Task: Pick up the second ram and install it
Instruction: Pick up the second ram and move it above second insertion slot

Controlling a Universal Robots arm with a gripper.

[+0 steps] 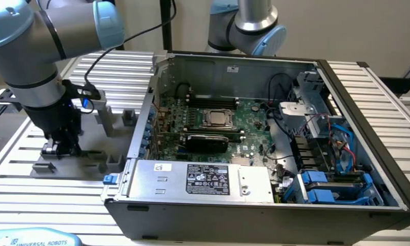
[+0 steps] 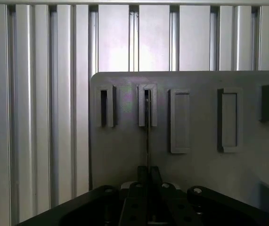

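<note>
The second ram (image 2: 147,136) shows edge-on as a thin dark line, standing in a slotted grey holder block (image 2: 147,106) on the grey holder plate (image 2: 195,169). My gripper (image 2: 148,175) sits low over that plate, its fingers close together on the near end of the stick. In the exterior view the gripper (image 1: 60,149) reaches down onto the holder plate (image 1: 68,166) at the exterior view's left, beside the open computer case. The large green motherboard (image 1: 212,123) lies inside the case.
The open grey computer case (image 1: 260,66) fills the middle, with a power supply (image 1: 198,179) at its near side and blue drive caddies (image 1: 328,187) at the exterior view's right. Other grey holder blocks (image 1: 104,115) stand between my arm and the case. A second arm (image 1: 249,25) stands behind.
</note>
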